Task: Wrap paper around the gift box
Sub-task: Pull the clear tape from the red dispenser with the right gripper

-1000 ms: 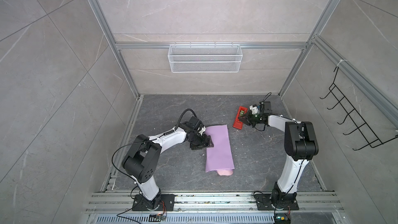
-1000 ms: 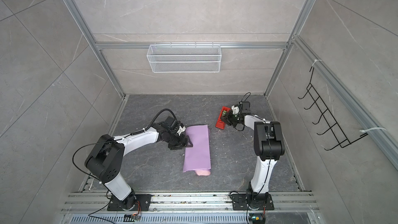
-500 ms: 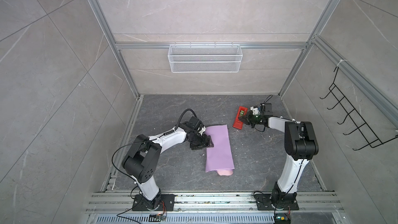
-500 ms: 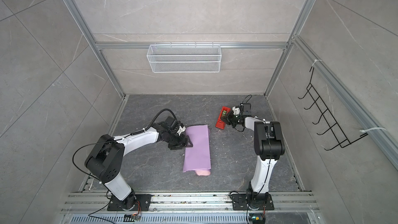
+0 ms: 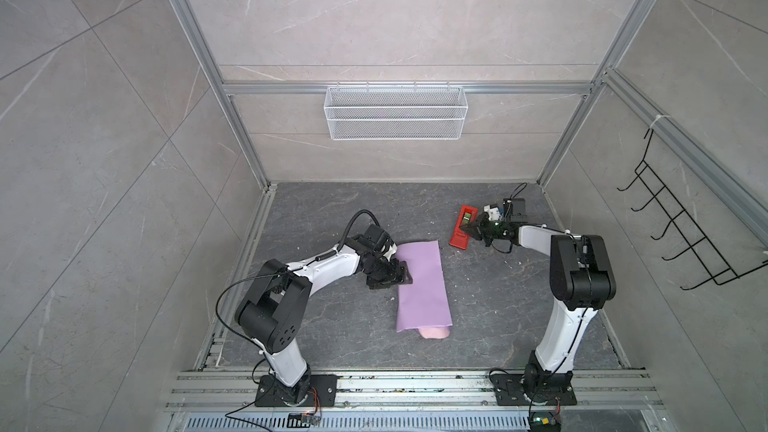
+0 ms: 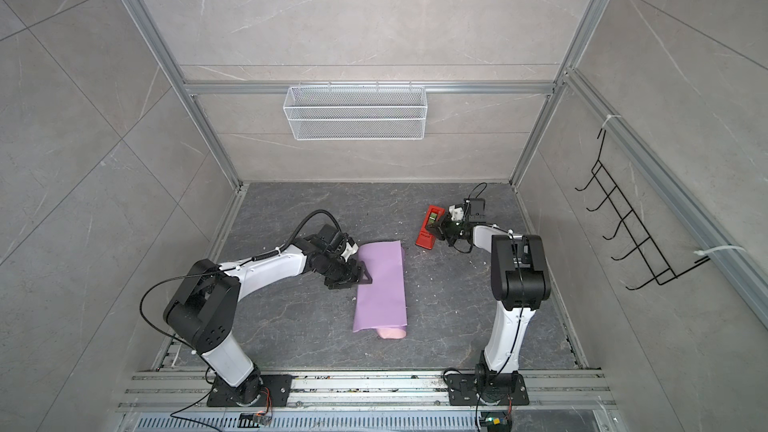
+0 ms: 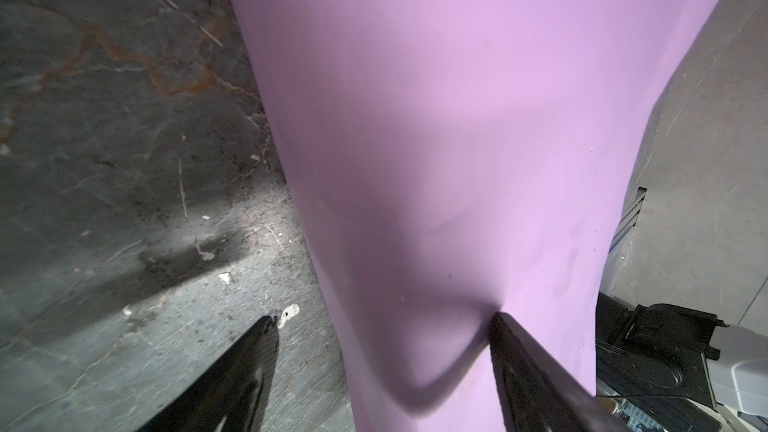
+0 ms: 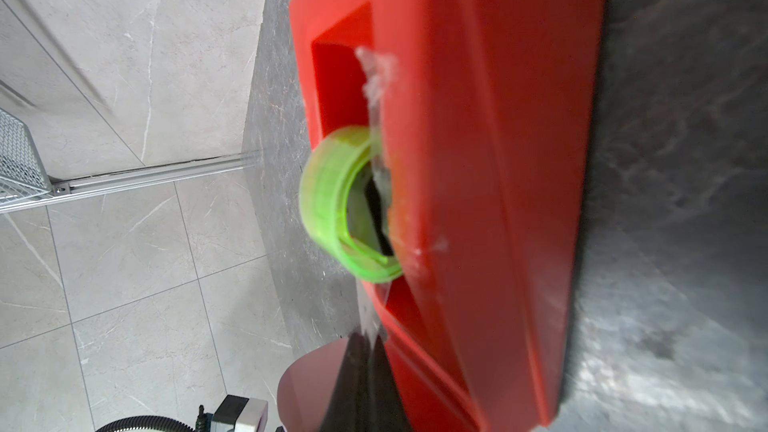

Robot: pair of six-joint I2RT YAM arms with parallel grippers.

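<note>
Right pincer (image 8: pixel 365 347) had edged in at the tape dispenser (image 5: pixel 462 231) and shut since the earlier frame; left arm had not shifted.
Right pincer was clenched, as it looked, on the free end of the clear tape strip (image 8: pixel 376 89) coming off the green roll (image 8: pixel 332 201). The paper (image 5: pixel 422 284) lay folded, lilac up, pink showing at its near end, long axis running far-to-near on the table (image 5: pixel 332 218). From the right pincer it lay leftward and nearer, well apart, bare table between. Left pincer (image 5: pixel 404 278) was closer: released wide, straddling the paper's left edge, one fingertip (image 7: pixel 498 322) denting the sheet, the other on the table. Gift box not visible; judged to sit under the fold. Nothing stood in the tape's way.
</note>
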